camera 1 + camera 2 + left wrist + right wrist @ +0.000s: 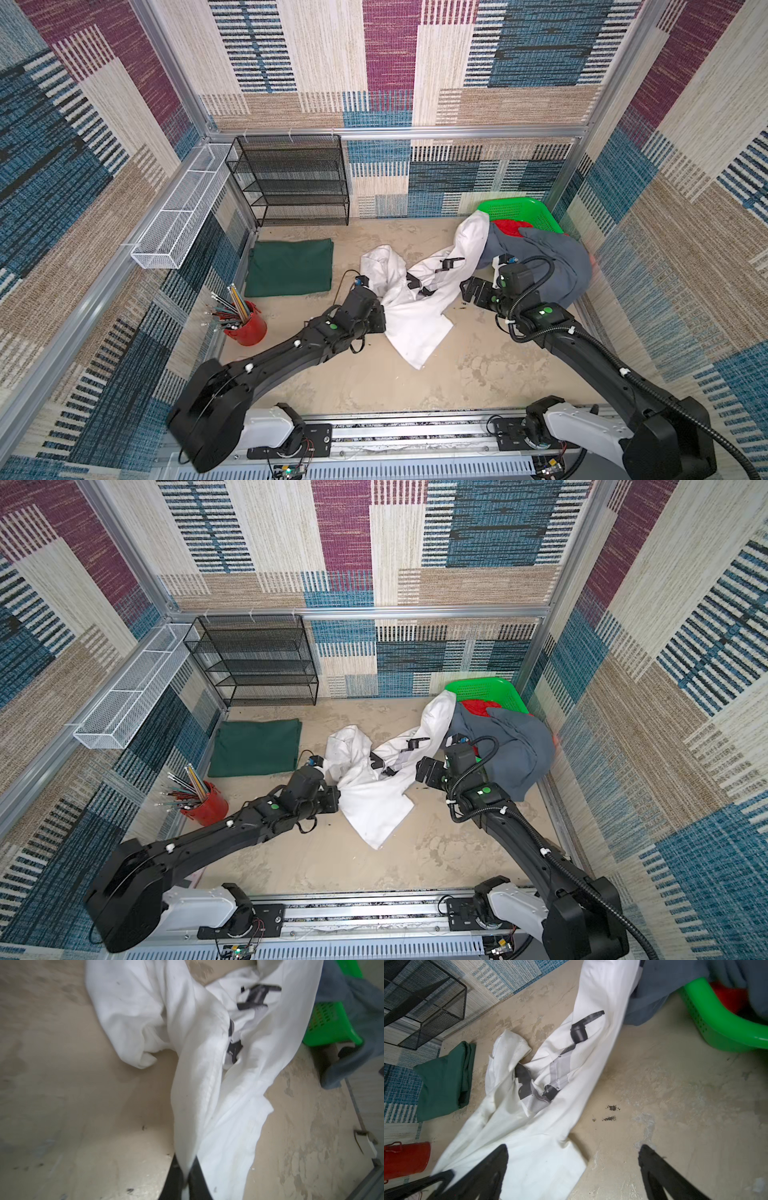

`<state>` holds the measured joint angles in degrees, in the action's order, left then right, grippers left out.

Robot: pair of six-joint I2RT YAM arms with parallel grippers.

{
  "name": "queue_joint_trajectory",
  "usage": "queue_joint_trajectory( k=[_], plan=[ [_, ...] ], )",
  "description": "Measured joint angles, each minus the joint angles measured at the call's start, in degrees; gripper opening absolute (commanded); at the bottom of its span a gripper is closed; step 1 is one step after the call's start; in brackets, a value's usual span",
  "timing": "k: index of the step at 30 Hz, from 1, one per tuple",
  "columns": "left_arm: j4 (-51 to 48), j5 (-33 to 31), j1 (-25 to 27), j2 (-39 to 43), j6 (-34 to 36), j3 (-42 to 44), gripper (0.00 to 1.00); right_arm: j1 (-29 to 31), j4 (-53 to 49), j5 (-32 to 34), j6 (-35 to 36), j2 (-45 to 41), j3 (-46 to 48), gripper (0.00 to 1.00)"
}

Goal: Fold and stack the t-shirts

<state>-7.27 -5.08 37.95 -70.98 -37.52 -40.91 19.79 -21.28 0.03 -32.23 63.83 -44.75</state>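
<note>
In both top views a crumpled white t-shirt (415,328) trails away from the green basket (519,203), and the left gripper (384,313) meets its end farthest from the basket. In the left wrist view its jaws are clamped on white cloth. In the right wrist view the right gripper (573,1155) is spread wide and empty, over the shirt's edge. It should probably take a matching corner so both arms can spread the shirt flat.

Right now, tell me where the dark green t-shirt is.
In both top views the dark green t-shirt lies folded on the left, in front of the black mesh rack.

Four t-shirts (415,328), one basket (523,210), one pencil cup (249,328).
</note>
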Motion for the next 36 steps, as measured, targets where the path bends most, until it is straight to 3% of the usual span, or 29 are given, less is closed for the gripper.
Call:
queue_joint_trajectory(
  k=[6, 15, 23, 30, 36],
  plan=[
    [-8.2, -5.0, -6.1, 15.6, 0.3, 2.8, 0.0, 0.0, 0.5, -0.8, 0.0, 4.5, 0.7, 0.98],
    [-19.2, -9.9, -9.5, 25.9, 1.3, 3.8, 0.0, 0.1, 7.5, -5.3, -2.4, 11.6, 1.9, 0.98],
    [-21.1, -9.9, -10.1, 26.8, 1.1, 4.5, 0.0, 0.1, 15.2, -6.9, -4.5, 22.4, -1.3, 0.96],
    [-23.6, -9.7, -10.8, 27.5, 1.1, 2.9, 0.0, 0.1, 17.5, -1.7, -5.2, 32.0, -7.3, 0.91],
    [-25.5, -10.1, -11.3, 30.3, 1.1, 2.1, 0.0, 0.0, 17.5, 2.4, -3.9, 40.1, -15.0, 0.78]
  ],
)
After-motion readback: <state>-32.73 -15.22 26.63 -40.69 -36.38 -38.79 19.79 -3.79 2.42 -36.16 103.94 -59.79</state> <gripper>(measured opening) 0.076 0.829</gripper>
